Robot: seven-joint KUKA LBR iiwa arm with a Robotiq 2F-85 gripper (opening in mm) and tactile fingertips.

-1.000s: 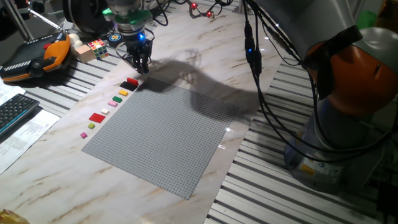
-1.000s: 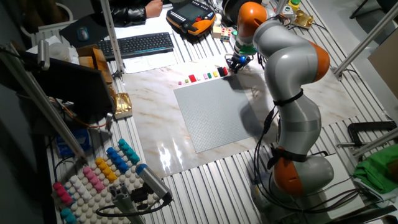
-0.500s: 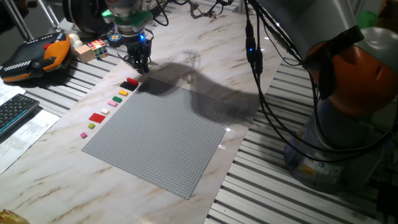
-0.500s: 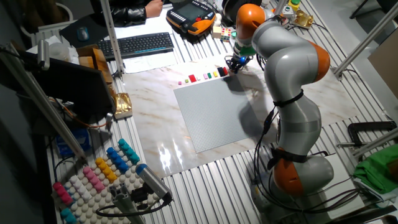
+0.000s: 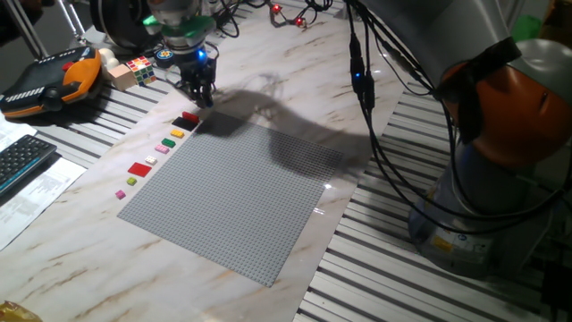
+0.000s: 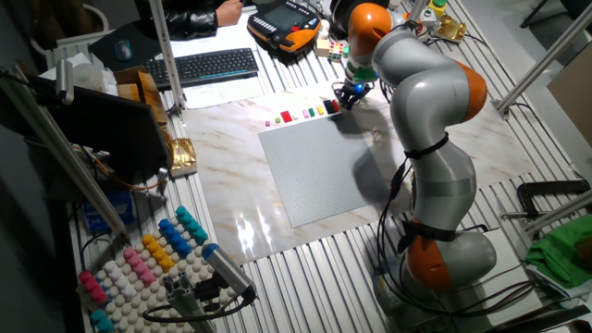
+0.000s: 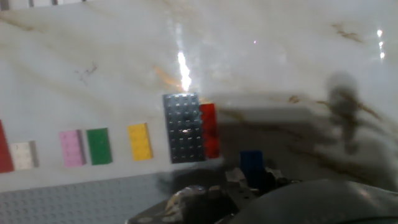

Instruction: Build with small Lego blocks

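Small Lego blocks lie in a row along the left edge of the grey baseplate (image 5: 232, 188): a black and red pair (image 5: 188, 119), then yellow (image 5: 177, 133), green, pink, white and a larger red one (image 5: 139, 168). The hand view shows the black block (image 7: 183, 127), red (image 7: 209, 129), yellow (image 7: 140, 141), green (image 7: 98, 146) and pink (image 7: 71, 148). My gripper (image 5: 198, 94) (image 6: 347, 92) hangs just beyond the black end of the row, fingers close together. A small blue block (image 7: 251, 162) sits at the fingertips of the gripper (image 7: 249, 178), seemingly held.
A Rubik's cube (image 5: 138, 69) and an orange teach pendant (image 5: 54, 80) lie behind the gripper to the left. A keyboard (image 5: 22, 161) is at the left edge. Black cables (image 5: 362, 80) hang from the arm over the table's right side.
The gripper has shifted only very slightly sideways. The row of blocks has not moved.
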